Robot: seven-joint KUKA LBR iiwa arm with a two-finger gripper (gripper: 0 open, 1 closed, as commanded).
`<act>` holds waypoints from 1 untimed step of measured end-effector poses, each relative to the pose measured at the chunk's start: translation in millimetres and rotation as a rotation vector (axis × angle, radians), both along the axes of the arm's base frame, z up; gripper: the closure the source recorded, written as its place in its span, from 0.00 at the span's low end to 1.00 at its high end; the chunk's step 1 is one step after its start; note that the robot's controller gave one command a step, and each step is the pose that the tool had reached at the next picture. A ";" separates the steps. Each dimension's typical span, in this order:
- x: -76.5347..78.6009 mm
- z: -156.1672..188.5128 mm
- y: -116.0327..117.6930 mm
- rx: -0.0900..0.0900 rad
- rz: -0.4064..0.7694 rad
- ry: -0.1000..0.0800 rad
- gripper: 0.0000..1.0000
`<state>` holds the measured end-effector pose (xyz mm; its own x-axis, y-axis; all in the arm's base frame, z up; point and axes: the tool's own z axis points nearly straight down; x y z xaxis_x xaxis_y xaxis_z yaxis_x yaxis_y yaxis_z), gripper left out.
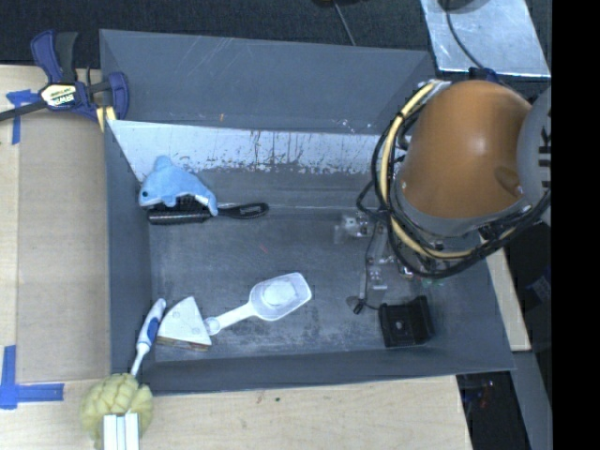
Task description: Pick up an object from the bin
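Observation:
My gripper [378, 272] hangs low over the right side of the bin floor, mostly hidden under the arm's orange dome. Just to its right and nearer the front wall lies a small black square block [405, 322], apart from the gripper. A white plastic scoop [272, 298] lies to the left of the gripper on the floor, bowl toward the gripper and handle pointing left. Nothing shows held in the gripper.
A pale wedge-shaped piece [185, 324] and a blue-and-white toothbrush [150, 331] lie at the front left corner. At the back left, a blue dolphin toy [173, 186] rests on a black-handled tool [202, 214]. The bin's walls slope inward.

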<state>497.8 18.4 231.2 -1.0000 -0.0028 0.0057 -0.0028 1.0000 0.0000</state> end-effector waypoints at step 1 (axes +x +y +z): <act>1.6 4.4 -0.1 0.000 -0.001 -0.009 0.00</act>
<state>499.3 18.3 235.7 -1.0000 -0.0018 -0.0033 -0.0018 1.0000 0.0003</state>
